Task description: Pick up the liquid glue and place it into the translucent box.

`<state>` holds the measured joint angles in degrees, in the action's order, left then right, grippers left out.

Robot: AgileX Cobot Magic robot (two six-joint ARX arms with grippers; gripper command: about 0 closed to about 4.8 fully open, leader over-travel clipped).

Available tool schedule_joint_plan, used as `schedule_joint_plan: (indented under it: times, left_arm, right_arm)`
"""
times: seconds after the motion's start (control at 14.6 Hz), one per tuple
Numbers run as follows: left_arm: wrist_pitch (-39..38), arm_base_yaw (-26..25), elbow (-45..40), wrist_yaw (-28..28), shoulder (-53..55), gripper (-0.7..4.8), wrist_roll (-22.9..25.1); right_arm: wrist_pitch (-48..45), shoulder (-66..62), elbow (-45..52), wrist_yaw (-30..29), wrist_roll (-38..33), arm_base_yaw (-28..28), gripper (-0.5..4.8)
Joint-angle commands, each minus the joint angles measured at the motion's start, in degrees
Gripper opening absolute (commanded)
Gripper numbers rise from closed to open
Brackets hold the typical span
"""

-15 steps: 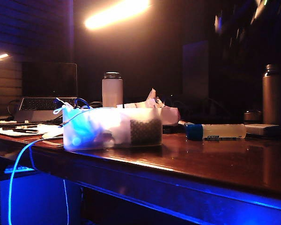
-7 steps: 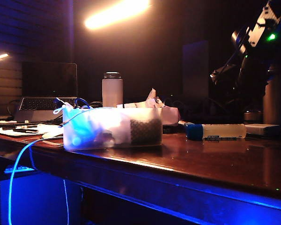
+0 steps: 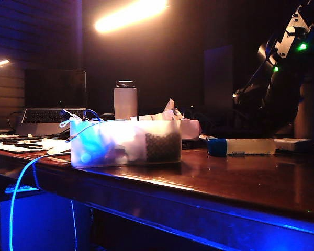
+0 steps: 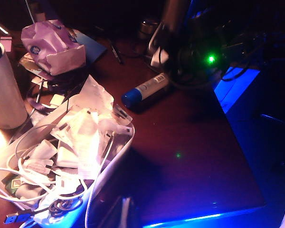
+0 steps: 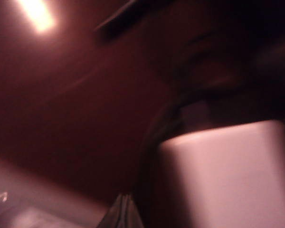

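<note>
The liquid glue lies on its side on the dark wooden table, its blue cap pointing toward the translucent box, which is stuffed with cables and packets. The left wrist view shows the glue beyond the box's rim. My right arm hangs above and behind the glue's far end, apart from it. My right gripper is shut and empty, its view blurred. Only a dim sliver of my left gripper shows in its wrist view, and its jaws are shut and empty.
A white tumbler with a dark lid and a laptop stand behind the box. At the far right are a tall metal flask and a small flat white box. A crumpled purple bag lies beyond the box.
My right arm has come into the exterior view from the upper right and lowered toward the glue's far end. The glue, the box and the left arm have stayed put.
</note>
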<state>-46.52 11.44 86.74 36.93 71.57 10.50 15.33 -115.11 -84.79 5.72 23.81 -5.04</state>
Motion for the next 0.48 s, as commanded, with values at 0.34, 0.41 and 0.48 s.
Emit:
schedule_joint_plan:
  times: [0.34, 0.41, 0.48]
  left_arm:
    - [0.2, 0.0, 0.3, 0.4, -0.2, -0.06, 0.0]
    - [-0.2, 0.0, 0.3, 0.4, -0.2, -0.06, 0.0]
    - [-0.6, 0.0, 0.3, 0.4, -0.2, -0.06, 0.0]
  right_arm:
    - [12.1, 0.4, -0.4, -18.2, -1.3, -0.4, -0.01]
    - [8.7, 1.0, -0.4, -16.5, -3.1, -0.4, -0.01]
    - [6.2, 2.0, -0.4, -17.0, -3.8, -0.4, -0.01]
